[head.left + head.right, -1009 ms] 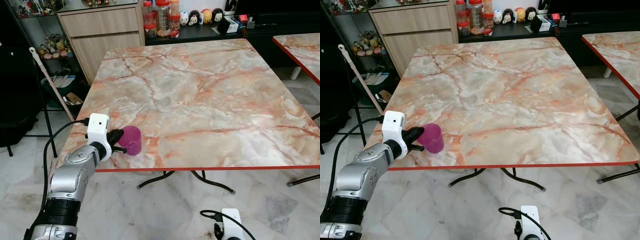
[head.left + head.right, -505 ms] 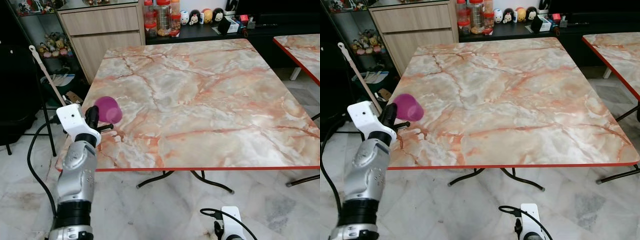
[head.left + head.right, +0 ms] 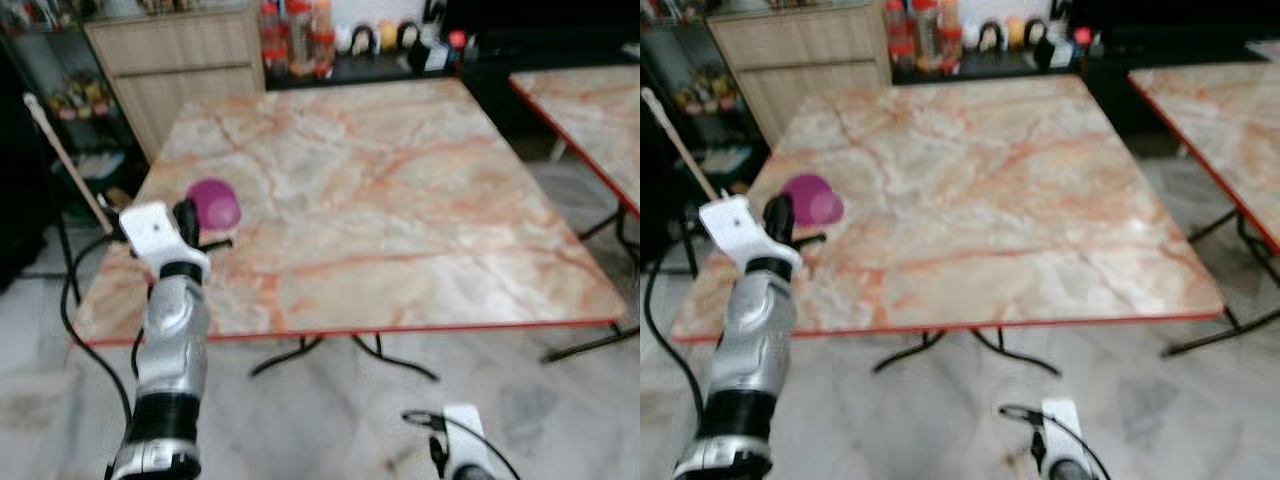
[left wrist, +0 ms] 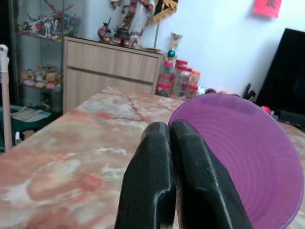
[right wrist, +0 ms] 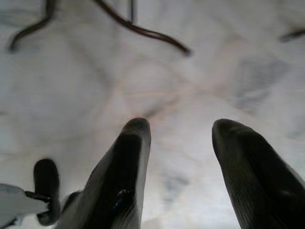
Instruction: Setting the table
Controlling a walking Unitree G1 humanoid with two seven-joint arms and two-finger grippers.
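The left claw [image 3: 198, 212] is closed on the rim of a purple cup [image 3: 214, 204]; in the left wrist view its two black fingers [image 4: 157, 176] press together on the cup wall. The cup is lifted and tilted on its side above the left part of the marble tabletop [image 3: 400, 200], not touching it. The right claw [image 5: 178, 157] hangs low over the pale floor [image 5: 143, 71], with its fingers spread apart and nothing between them.
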